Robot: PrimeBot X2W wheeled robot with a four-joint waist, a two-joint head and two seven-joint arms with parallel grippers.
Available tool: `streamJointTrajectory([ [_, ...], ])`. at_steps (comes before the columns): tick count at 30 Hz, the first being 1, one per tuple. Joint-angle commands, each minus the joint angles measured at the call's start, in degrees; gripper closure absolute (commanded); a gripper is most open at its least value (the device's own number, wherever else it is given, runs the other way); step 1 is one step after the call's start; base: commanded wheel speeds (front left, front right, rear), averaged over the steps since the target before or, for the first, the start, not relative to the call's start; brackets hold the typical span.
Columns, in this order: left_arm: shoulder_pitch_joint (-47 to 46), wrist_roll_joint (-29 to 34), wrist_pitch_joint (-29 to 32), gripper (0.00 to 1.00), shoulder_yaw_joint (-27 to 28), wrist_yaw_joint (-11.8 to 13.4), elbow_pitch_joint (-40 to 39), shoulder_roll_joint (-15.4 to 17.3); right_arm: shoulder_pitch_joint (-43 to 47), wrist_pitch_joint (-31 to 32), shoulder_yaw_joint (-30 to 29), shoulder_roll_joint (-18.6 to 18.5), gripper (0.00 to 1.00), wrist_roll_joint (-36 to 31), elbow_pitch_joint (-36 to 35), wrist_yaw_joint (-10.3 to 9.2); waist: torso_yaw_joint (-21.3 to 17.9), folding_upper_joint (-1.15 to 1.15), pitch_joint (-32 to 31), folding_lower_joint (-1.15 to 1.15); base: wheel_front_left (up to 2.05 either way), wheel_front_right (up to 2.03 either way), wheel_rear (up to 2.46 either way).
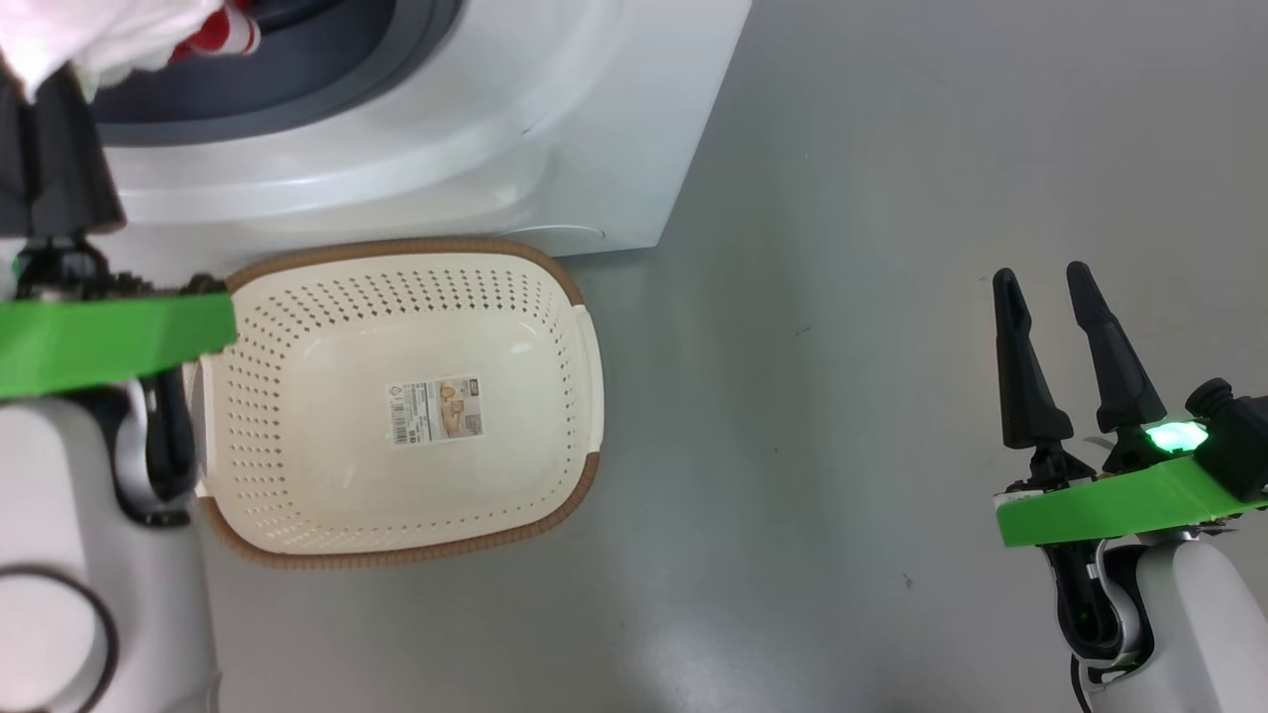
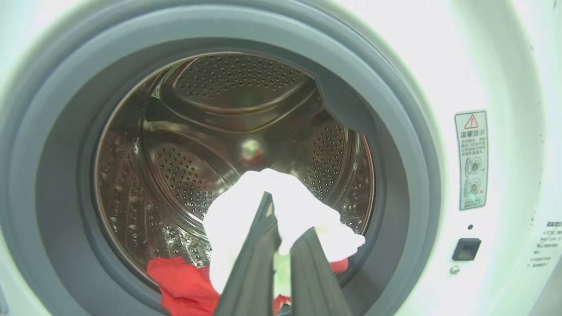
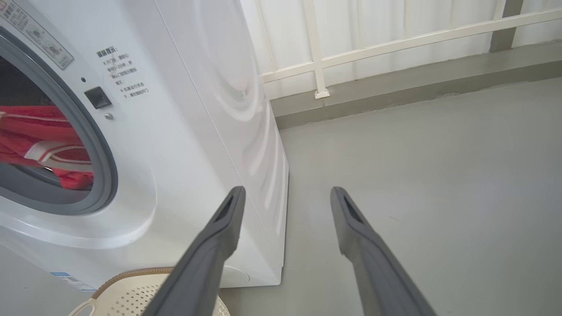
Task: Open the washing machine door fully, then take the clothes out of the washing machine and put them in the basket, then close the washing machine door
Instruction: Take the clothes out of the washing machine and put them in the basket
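Note:
My left gripper [image 2: 285,219] is shut on the white part of the clothes [image 2: 246,210] just in front of the washing machine [image 2: 483,66] opening. The red part hangs over the grey rubber ring [image 2: 395,131], with the steel drum [image 2: 228,96] behind. In the head view the clothes [image 1: 119,35] bunch at the top left above my left arm [image 1: 99,342]. The cream basket [image 1: 396,248] stands on the floor right before the machine [image 1: 555,119]. My right gripper [image 1: 1042,274] hovers open over bare floor to the right, holding nothing. The washing machine door is out of view.
Grey floor [image 1: 842,396] stretches to the right of the machine. A white railing and a low kerb [image 3: 395,44] run behind it. The door latch slot [image 2: 466,249] and a warning sticker [image 2: 471,160] sit right of the opening.

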Motion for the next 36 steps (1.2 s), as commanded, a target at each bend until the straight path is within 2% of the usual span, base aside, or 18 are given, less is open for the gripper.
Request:
streamJointTrajectory([
  [1,2.12,0.52,-0.28,1.0,1.78,-0.6,-3.59,1.21,1.27,-0.36,0.9,-0.68,0.0,-0.5,-1.36,0.37,0.22,0.0,-0.24,0.0,0.0,0.0,0.0],
  [7,7.45,0.01,-0.28,1.0,3.08,-0.48,-12.84,0.64,1.31,-0.36,0.94,-0.86,0.0,-0.48,-1.49,0.37,0.72,0.0,-0.25,0.0,0.0,0.0,0.0],
  [19,13.74,-2.32,-0.28,1.0,1.81,3.62,-27.32,0.59,0.64,-0.36,0.89,-1.03,0.0,-0.42,-1.63,0.37,1.22,0.0,0.79,0.0,0.0,0.0,0.0],
  [28,16.72,-2.13,-0.28,1.0,-2.97,4.23,-19.08,0.58,-0.17,-0.36,1.37,-0.74,0.0,-0.32,-1.82,0.37,0.77,0.0,2.22,0.0,0.0,0.0,0.0],
  [31,16.38,-2.3,-0.28,0.96,-3.79,4.27,-14.58,0.58,-0.54,-0.36,1.36,-0.56,0.0,-0.2,-1.98,0.37,0.44,0.0,3.18,0.0,0.0,0.0,0.0],
  [36,14.31,-1.49,-0.28,0.96,-4.3,3.47,-5.29,0.58,-1.2,-0.36,1.38,-0.15,0.0,-0.05,-2.37,0.37,-0.2,0.0,5.19,0.0,0.0,0.0,0.0],
])
